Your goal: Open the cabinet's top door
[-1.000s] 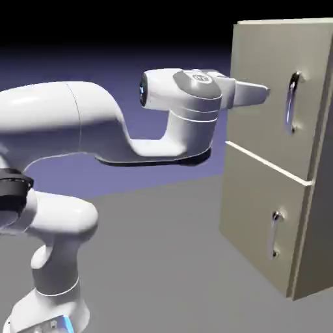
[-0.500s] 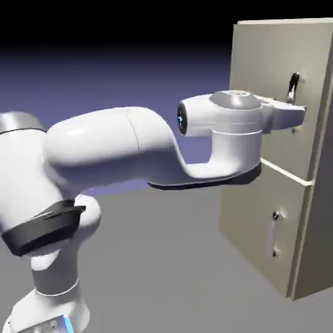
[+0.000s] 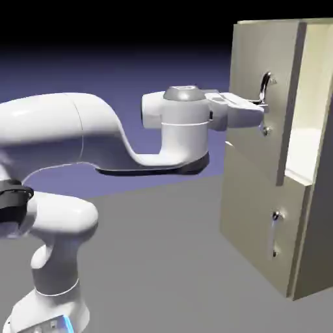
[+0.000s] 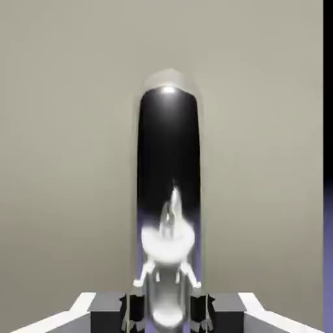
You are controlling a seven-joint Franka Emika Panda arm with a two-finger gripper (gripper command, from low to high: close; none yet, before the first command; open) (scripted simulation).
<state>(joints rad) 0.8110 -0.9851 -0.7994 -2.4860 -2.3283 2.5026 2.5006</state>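
Observation:
The tall beige cabinet [image 3: 260, 214] stands at the right of the exterior view. Its top door [image 3: 250, 71] is swung partly outward, and the pale cream interior [image 3: 306, 140] shows behind its right edge. My gripper [image 3: 262, 109] is shut on the top door's silver bar handle [image 3: 265, 84], low on the bar. In the hand view the handle [image 4: 168, 195] runs up the middle as a dark reflective bar against the beige door [image 4: 65, 162]. It is clamped between my grey fingertips [image 4: 133, 309] at the bottom edge.
The lower door [image 3: 253, 221] stays flush and shut, with its small silver handle [image 3: 275, 234]. My white arm [image 3: 97, 136] stretches across from the left above the grey floor [image 3: 156, 260]. A strip of the violet backdrop [image 4: 328, 260] shows past the door's right edge in the hand view.
The gripper closed on the top door's handle and drew back to the left. The top door swung outward with it, uncovering the cream interior.

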